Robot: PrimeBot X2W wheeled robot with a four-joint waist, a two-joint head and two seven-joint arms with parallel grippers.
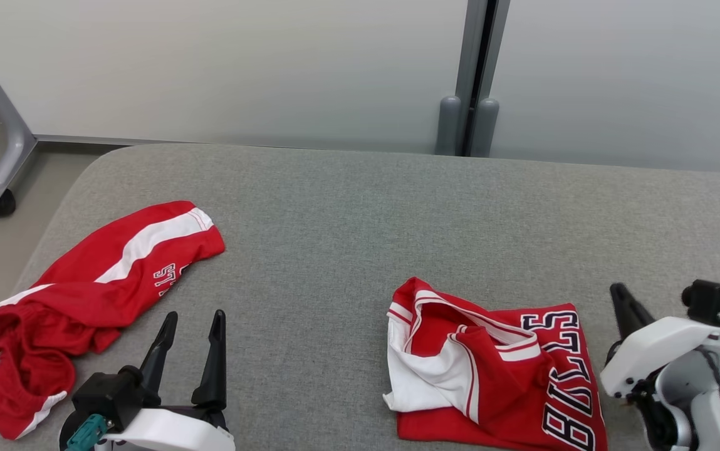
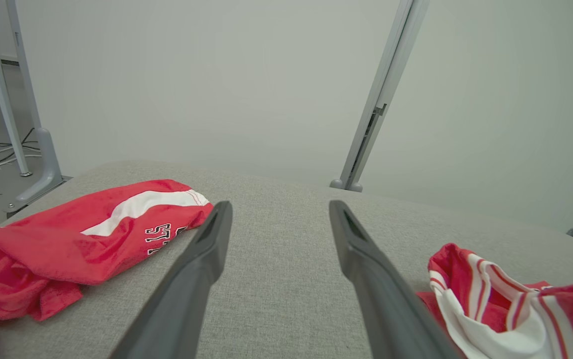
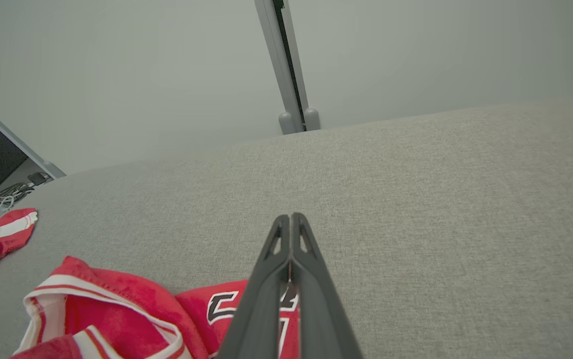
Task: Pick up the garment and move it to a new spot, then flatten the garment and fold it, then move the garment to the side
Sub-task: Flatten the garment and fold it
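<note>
Red shorts (image 1: 90, 294) with a white side stripe lie crumpled at the left of the grey padded surface (image 1: 360, 207). A red and white jersey (image 1: 491, 376) with dark lettering lies folded at the right front. My left gripper (image 1: 193, 319) is open and empty, just right of the shorts and touching neither garment. The left wrist view shows the same gripper (image 2: 280, 207) between the shorts (image 2: 92, 234) and the jersey (image 2: 505, 304). My right gripper (image 1: 620, 294) is beside the jersey's right edge. In the right wrist view this gripper (image 3: 291, 218) is shut, with nothing held, above the jersey (image 3: 116, 309).
A pale panel wall with a grey post (image 1: 472, 75) runs behind the surface. A grey frame leg on a castor (image 1: 2, 156) stands on the floor at the far left, past the surface's rounded left edge. Bare grey fabric stretches across the middle and back.
</note>
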